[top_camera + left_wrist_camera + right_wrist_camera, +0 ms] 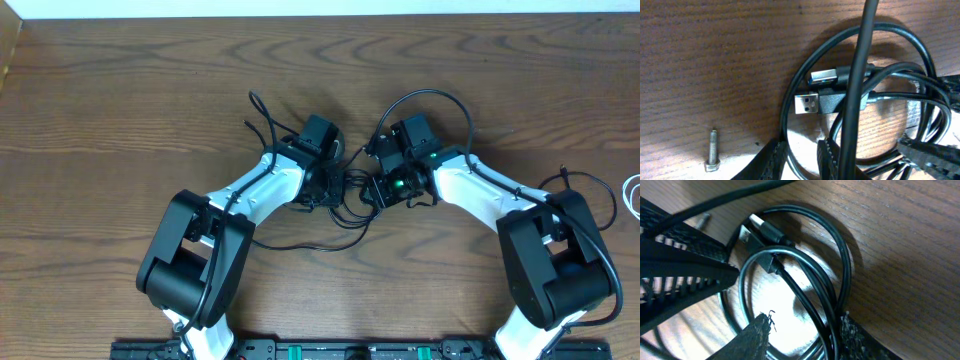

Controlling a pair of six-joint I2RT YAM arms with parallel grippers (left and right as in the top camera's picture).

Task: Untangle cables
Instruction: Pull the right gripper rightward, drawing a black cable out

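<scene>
Small bolt (713,152) on wooden table (120,100)

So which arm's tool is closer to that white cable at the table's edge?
Right. The right tool is mid-table over the black cable, the white cable far to its right; the left tool is beside it, farther away.

long cable (790,95) — black | its plugs (806,104) — silver | table (715,60) brown wood grain

Under me: dark wood-grain bench (120,100), pale strip (300,8) along its far edge. Bright glare on the wood beside a loose bolt (713,152) lying flat.
</scene>
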